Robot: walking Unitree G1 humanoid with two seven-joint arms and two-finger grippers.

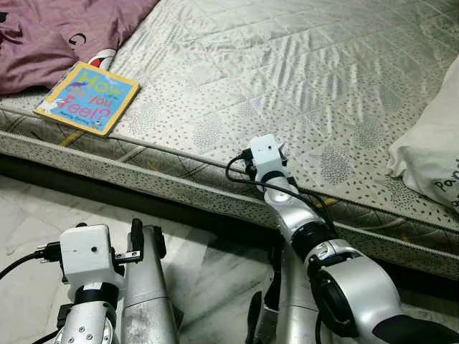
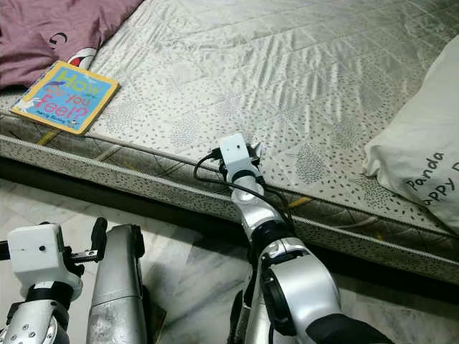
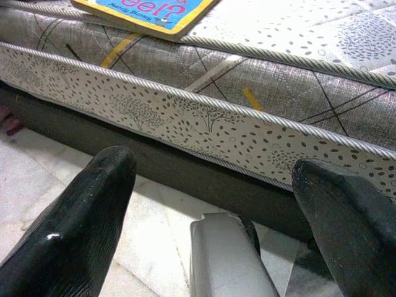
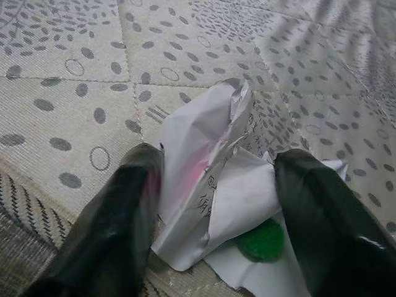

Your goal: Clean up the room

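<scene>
Item, crumpled paper [image 4: 210,185]: lay near the mattress [image 1: 287,86] edge between the right gripper [image 4: 216,216]'s partly closed fingers, liable to slip or tear if pinched shallowly; left gripper [image 3: 210,204] hung open by the floor.

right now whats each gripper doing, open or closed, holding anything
Left gripper: open, holding nothing, low over the floor beside the mattress.
Right gripper: partly closed, its fingers pressing crumpled paper between them at the mattress edge.
</scene>
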